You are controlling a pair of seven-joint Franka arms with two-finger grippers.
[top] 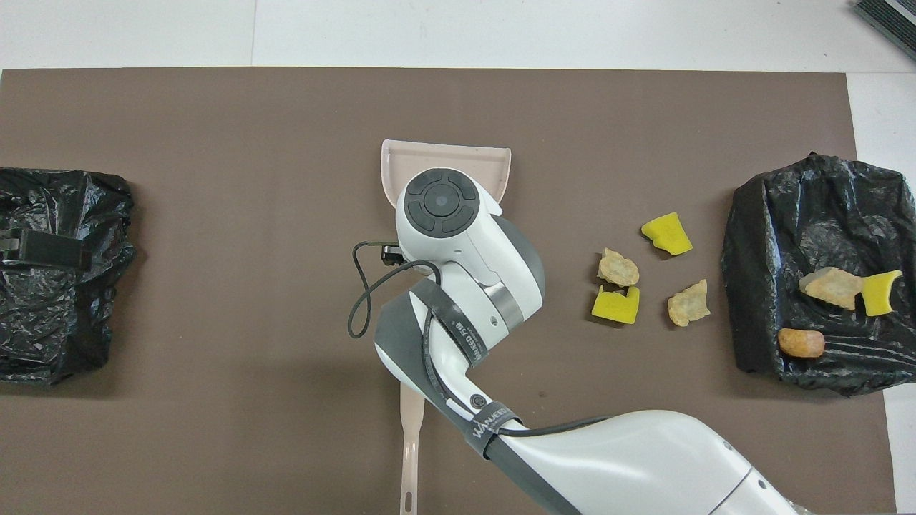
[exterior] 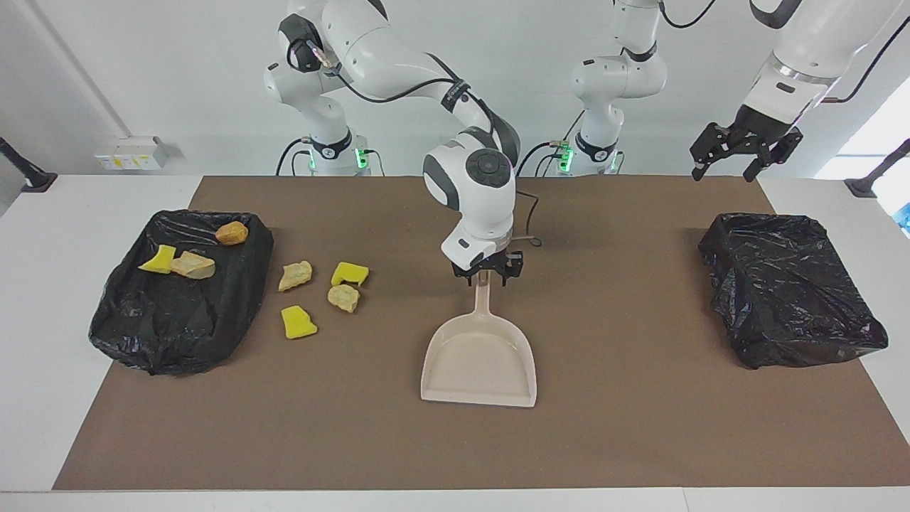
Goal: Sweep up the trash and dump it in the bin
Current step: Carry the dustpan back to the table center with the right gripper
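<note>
Four trash scraps lie on the brown mat beside the bin: two yellow chunks (exterior: 350,272) (exterior: 298,322) and two tan lumps (exterior: 295,275) (exterior: 343,297). They also show in the overhead view (top: 667,233). A brown lump (exterior: 232,232), a yellow chunk (exterior: 158,260) and a tan lump (exterior: 193,264) lie in the black-bagged bin (exterior: 142,334). The beige dustpan (exterior: 480,355) lies flat and empty at mid-table. My right gripper (exterior: 489,279) is low over its handle, one finger on each side, apart. My left gripper (exterior: 723,173) hangs open and empty, high above the other bag.
A second black-bagged bin (exterior: 789,291) sits at the left arm's end of the mat. The dustpan's handle (top: 410,443) points toward the robots. The brown mat (exterior: 640,427) covers most of the white table.
</note>
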